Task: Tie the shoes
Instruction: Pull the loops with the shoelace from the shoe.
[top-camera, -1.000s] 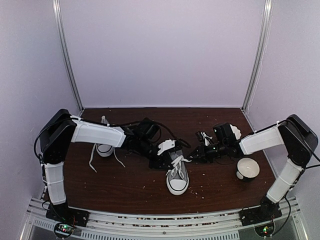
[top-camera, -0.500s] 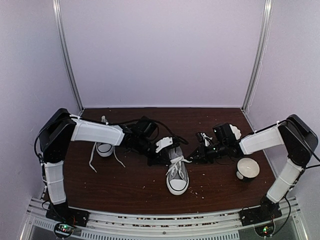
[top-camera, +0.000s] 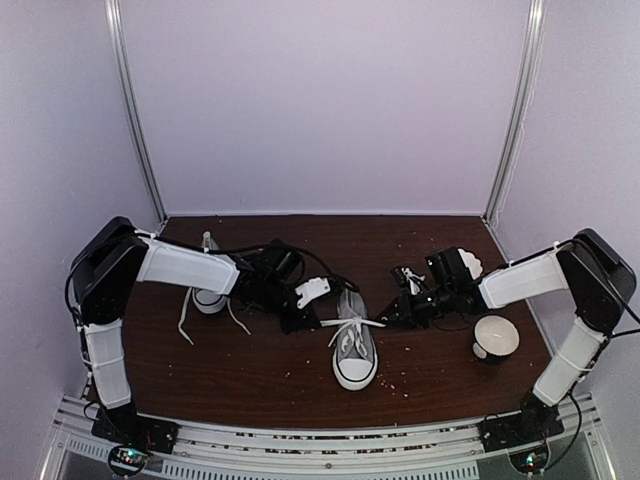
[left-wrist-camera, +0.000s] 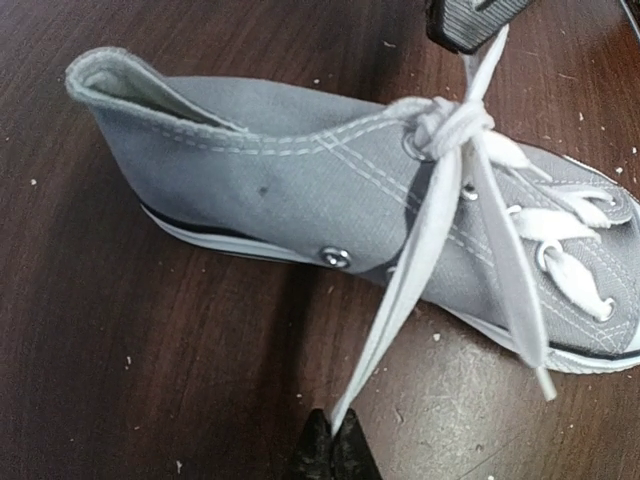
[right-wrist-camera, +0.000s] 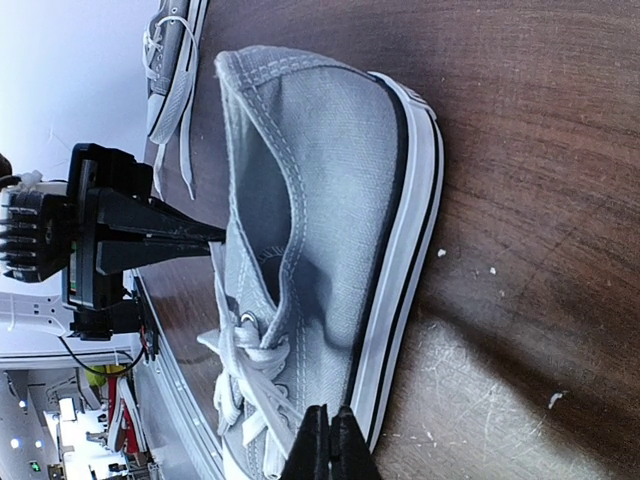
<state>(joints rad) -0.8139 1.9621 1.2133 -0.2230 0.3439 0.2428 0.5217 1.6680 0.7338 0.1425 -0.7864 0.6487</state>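
Brown table (top-camera: 250, 380). Grey sneaker (top-camera: 354, 352) in middle, toe to 6 o'clock. Other sneaker (top-camera: 208, 297) at its 9 o'clock, laces loose. White cup (top-camera: 495, 337) at 3 o'clock. Left claw (top-camera: 316, 322) pinches left bow loop (left-wrist-camera: 390, 300) tight. Right claw (top-camera: 389, 319) pinches right bow loop (left-wrist-camera: 485, 70) tight. Knot (left-wrist-camera: 450, 125) small. Good way: pull to 9 and 3 same, slow, so sneaker not slide.

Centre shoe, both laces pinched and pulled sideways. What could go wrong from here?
1. The left gripper pinches its lace only at the fingertips, so it may slip out under tension.
2. Nothing holds the shoe down. Uneven pull against the right gripper could drag or tip it.
3. The knot looks like a bow and may open on release.
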